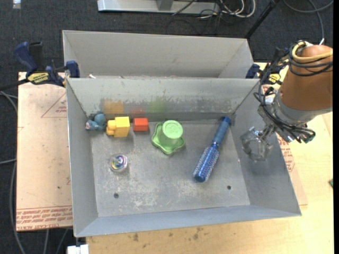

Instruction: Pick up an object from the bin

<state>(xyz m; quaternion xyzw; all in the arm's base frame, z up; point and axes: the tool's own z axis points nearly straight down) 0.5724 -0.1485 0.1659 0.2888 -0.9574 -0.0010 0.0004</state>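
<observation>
The hand [257, 144] hangs low over the sloping right wall of the grey metal bin [159, 197], about halfway between the far and near edges, and it is apart from everything lying on the bin floor. Whether it is spread or pressed together cannot be told from this angle. Above it sits the arm's orange cover [308, 83], with a bundle of dark cables [288, 128] looping round the wrist. The nearest thing to the hand is a blue hairbrush [211, 153], which lies on the floor just left of the right wall. It is laid slantwise, with its slim handle pointing toward the far right corner and its bristled head toward the middle of the floor. Left of the brush, near the far wall, is a green plastic cup [169, 135] with its round end turned upward. A short row continues along the far wall toward the far left corner: a small orange-red block [140, 124], then a yellow block [118, 126] just beside it, then a little blue-grey figure [96, 121] touching the yellow block's left side. Closer to the left wall, well apart from the row, lies a small round many-coloured piece [118, 162].
</observation>
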